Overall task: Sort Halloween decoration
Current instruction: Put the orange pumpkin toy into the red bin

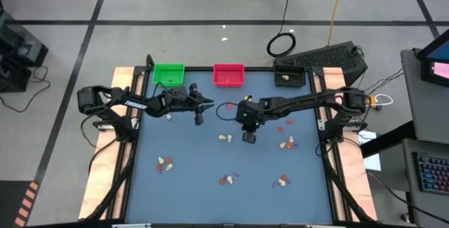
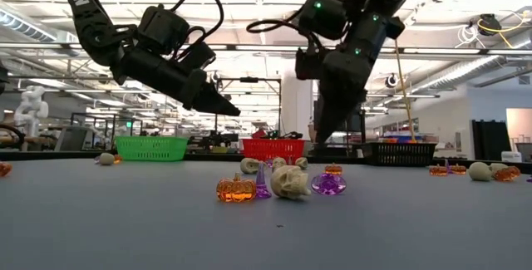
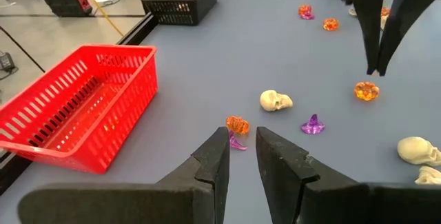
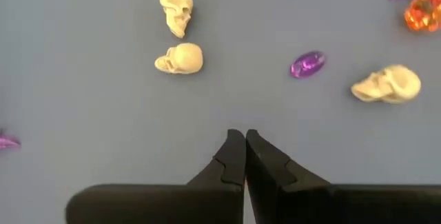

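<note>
The counter is a smooth blue-grey sheet with raw wood strips along its left and right edges. Three ribbed plastic baskets stand in a row at its far edge: green to the left, red in the middle, black to the right.

The left tool hangs above the counter just near of the green basket, angled down toward the middle. Its two dark, wedge-shaped fingers stand narrowly apart with nothing between them.

The right tool hangs above the counter's middle, near of the red basket, pointing down. Its tapered black tips are pressed together and hold nothing.

The trinkets lie scattered over the counter in small clusters, none held. They come in three kinds: matt cream skulls, glossy translucent orange pumpkins with ribbed sides, and clear purple pieces shaped like pointed witch hats. In the right wrist view two skulls lie close together, a third skull lies apart, and a purple oval piece sits between them. In the high view one cluster lies near-left, one near-middle, one near-right, and one right of the right tool. A pale piece lies in the black basket.
</note>
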Robot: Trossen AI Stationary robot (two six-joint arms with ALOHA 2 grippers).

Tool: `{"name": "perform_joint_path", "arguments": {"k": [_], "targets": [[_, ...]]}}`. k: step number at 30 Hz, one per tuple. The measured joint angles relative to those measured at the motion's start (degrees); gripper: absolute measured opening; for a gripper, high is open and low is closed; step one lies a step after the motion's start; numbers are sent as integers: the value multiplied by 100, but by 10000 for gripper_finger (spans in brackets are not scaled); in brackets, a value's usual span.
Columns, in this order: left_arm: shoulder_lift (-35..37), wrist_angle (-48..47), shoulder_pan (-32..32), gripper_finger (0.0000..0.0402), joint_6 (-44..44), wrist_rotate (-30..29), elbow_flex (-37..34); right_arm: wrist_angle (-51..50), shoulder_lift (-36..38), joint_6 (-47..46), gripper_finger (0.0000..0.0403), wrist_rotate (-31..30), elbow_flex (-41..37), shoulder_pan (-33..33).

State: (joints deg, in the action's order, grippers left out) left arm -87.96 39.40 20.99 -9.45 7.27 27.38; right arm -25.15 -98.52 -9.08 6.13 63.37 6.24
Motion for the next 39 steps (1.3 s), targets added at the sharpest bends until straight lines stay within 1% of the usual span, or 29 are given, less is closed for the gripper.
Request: {"name": "perform_joint_path", "arguments": {"k": [3,9,11,13,21,30,32,36,39], "targets": [[1,0,-2,81,0,0,0,-244,26,-162,15,0,0,-20],[0,0,-2,81,0,0,0,-336,-59,-180,78,4,0,-121],[0,0,0,81,2,0,0,-338,-61,-182,90,4,0,-120],[0,0,-2,81,2,0,0,-319,-57,-182,93,-11,0,-114],[0,0,-1,81,4,0,0,-259,-302,-161,72,-13,2,-116],[0,-2,0,81,4,0,0,-279,-448,-75,67,-16,2,-114],[0,-2,0,81,4,1,0,-275,-450,-74,55,-36,2,-114],[0,-3,0,81,4,0,0,-267,-450,-12,12,-102,2,-116],[0,-4,-2,81,4,2,0,-253,-450,32,5,-163,4,-127]]}}
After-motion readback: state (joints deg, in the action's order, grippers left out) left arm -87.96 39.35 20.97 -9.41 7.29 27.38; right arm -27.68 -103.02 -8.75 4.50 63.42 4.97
